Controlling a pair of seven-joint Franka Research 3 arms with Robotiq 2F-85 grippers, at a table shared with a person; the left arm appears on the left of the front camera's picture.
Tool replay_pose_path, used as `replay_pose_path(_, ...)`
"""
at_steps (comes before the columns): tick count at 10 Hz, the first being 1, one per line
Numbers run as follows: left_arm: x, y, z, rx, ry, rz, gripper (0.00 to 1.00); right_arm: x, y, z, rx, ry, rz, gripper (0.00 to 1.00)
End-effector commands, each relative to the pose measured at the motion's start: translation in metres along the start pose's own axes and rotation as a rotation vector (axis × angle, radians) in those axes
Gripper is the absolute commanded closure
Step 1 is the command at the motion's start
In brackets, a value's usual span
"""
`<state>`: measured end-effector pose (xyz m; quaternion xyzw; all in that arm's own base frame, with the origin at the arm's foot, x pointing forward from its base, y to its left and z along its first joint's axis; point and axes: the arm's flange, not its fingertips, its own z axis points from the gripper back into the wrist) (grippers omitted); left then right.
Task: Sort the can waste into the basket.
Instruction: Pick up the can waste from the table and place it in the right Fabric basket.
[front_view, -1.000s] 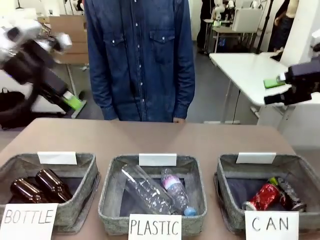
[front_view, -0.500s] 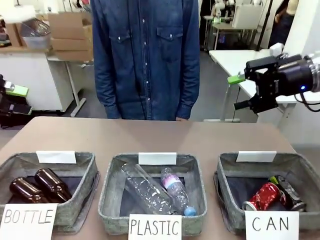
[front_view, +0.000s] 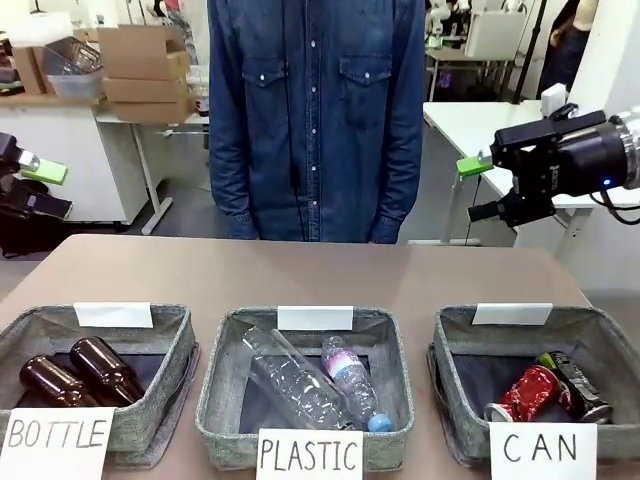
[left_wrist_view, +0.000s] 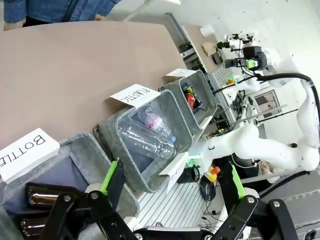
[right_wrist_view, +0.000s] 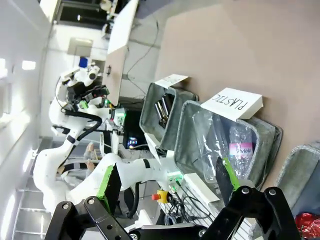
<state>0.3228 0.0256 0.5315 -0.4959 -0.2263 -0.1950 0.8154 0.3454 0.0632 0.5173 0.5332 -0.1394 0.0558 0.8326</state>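
Both arms pulled back off tabletop (front_view: 300, 275); left pincer (left_wrist_view: 172, 187) and right pincer (right_wrist_view: 165, 185) gape empty. Your red can (front_view: 525, 392) and black can (front_view: 578, 385) lie inside CAN basket (front_view: 455, 340); sorting looks finished.

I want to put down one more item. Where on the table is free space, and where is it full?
The brown table is bare between the person and the three baskets. The CAN basket holds both cans at one end, leaving dark floor beside them. The PLASTIC basket and BOTTLE basket are crowded.
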Motion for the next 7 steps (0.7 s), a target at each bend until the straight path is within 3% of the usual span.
replay_pose_path(1,0.0001,0.0009,0.0022,-0.017,-0.013,0.006,0.00,-0.0020,-0.0028,-0.0007,0.004,-0.006,0.015,0.00)
replay_pose_path(7,0.0001,0.0009,0.0022,-0.017,-0.013,0.006,0.00,-0.0020,-0.0028,-0.0007,0.004,-0.006,0.015,0.00)
